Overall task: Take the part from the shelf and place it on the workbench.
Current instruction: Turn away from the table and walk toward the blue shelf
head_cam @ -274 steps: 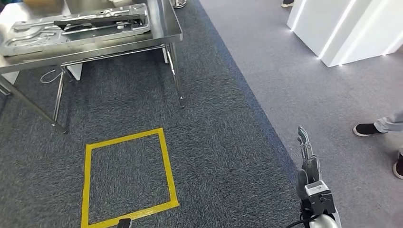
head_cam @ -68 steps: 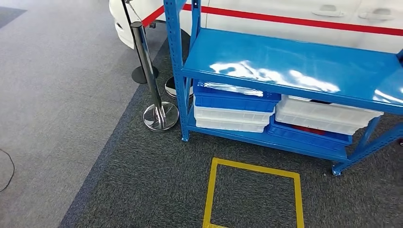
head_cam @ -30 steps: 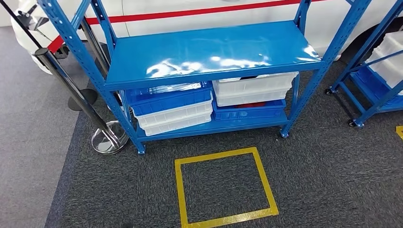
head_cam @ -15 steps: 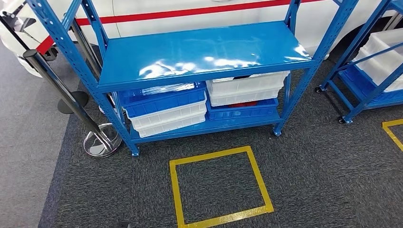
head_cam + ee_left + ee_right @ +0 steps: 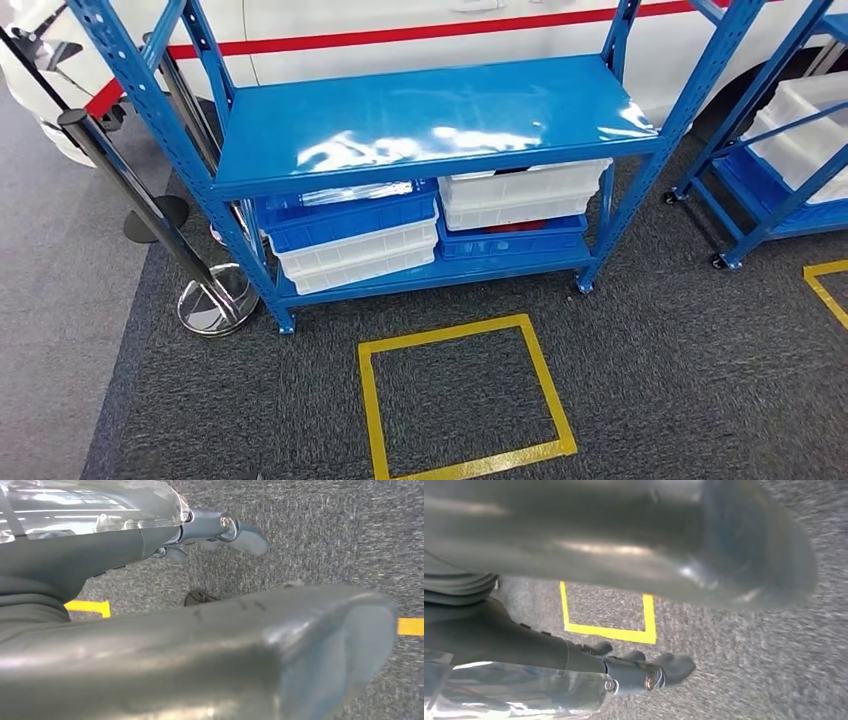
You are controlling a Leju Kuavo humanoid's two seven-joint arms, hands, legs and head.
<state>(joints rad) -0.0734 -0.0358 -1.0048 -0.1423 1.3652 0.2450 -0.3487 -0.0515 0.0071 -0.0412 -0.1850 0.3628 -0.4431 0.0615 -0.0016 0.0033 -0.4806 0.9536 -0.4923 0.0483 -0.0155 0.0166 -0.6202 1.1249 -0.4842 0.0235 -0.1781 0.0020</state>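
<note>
A blue steel shelf rack stands straight ahead on dark grey carpet, its glossy middle shelf bare and catching the ceiling lights. On the level beneath it are stacked bins: on the left a blue bin sitting on two white bins, on the right white bins sitting on another blue bin. Something silvery lies in the left blue bin, just under the shelf edge; it may be the part, but I cannot tell for sure.

A yellow taped square is marked on the carpet just in front of the rack. To the left, a chrome-based stanchion post leans across the rack's front corner, its round base resting where the dark carpet meets the paler grey floor. Behind the rack is a white car body with a red stripe. At the right edge a second blue rack holds a white bin, and the corner of another yellow mark shows below it.

In the left wrist view the left hand hangs over the carpet, fingers stretched out straight and holding nothing, the thumb blurred in the foreground. In the right wrist view the right hand is likewise extended and empty above the carpet, with yellow tape beyond it.
</note>
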